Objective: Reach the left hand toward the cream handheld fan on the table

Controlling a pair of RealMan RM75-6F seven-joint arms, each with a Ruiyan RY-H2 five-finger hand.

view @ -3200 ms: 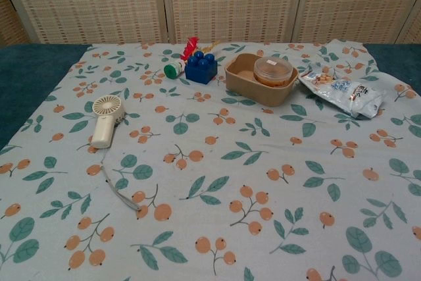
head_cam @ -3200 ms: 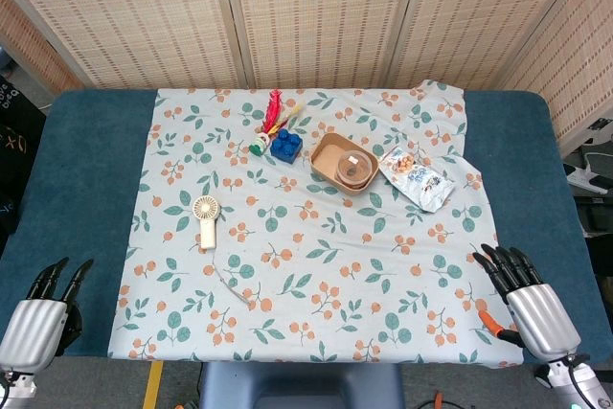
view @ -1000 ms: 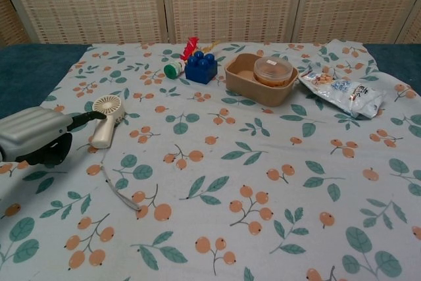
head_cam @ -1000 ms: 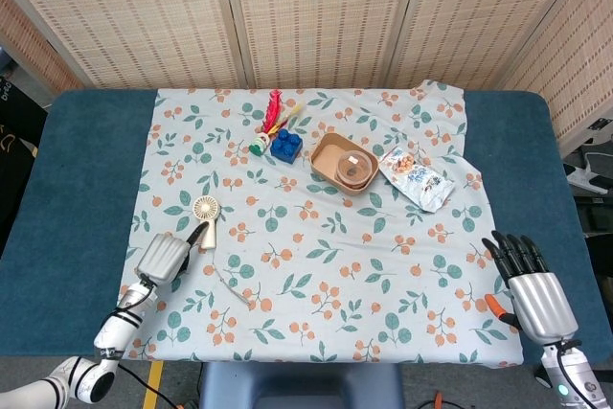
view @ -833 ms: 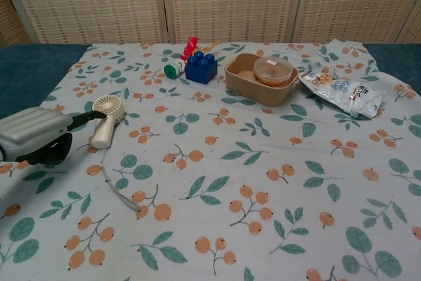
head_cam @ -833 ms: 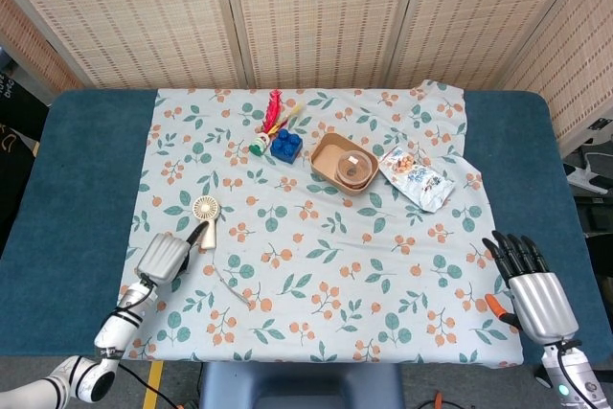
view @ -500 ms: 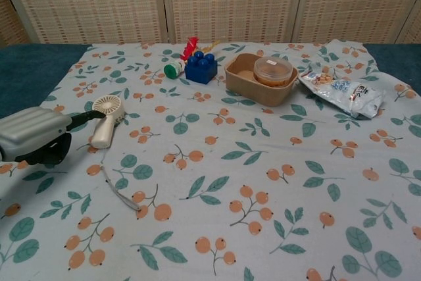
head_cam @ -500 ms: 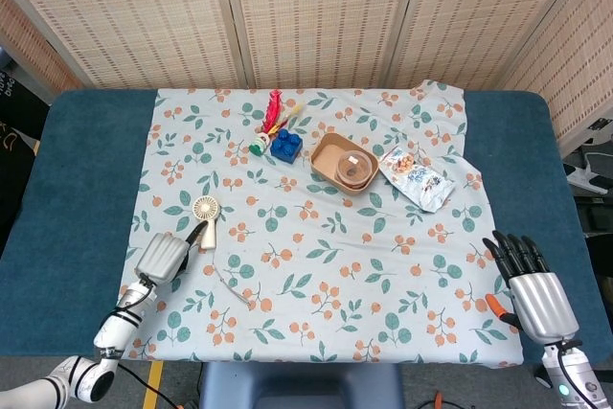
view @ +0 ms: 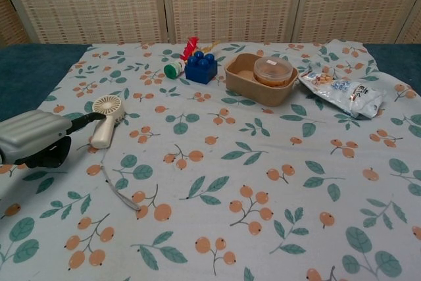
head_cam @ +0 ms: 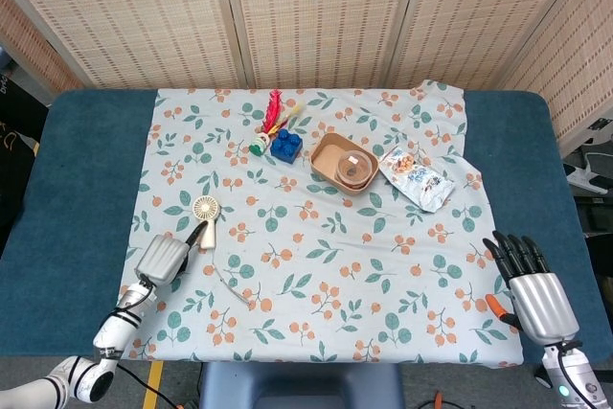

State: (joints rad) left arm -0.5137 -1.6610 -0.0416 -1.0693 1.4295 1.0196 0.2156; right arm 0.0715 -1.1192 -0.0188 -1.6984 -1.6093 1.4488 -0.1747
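Left hand (head_cam: 163,258) sits low at about eight o'clock on the floral cloth (head_cam: 316,265), one dark finger (view: 84,120) stretched toward the cream handheld fan (head_cam: 205,217), the others curled, holding nothing. Fingertip looks to reach the fan's handle, though contact is hard to call from here. The fan lies flat at nine o'clock (round head away from the robot), its grey cord (view: 118,192) trailing toward six. Up at twelve: a blue block (head_cam: 285,145) beside red-and-yellow toys (head_cam: 275,112), then a tan tray (head_cam: 330,158) holding a lidded cup (view: 273,70), then a snack bag (head_cam: 415,177). Right hand (head_cam: 532,289) hovers at four o'clock, fingers straight and slightly fanned, empty.
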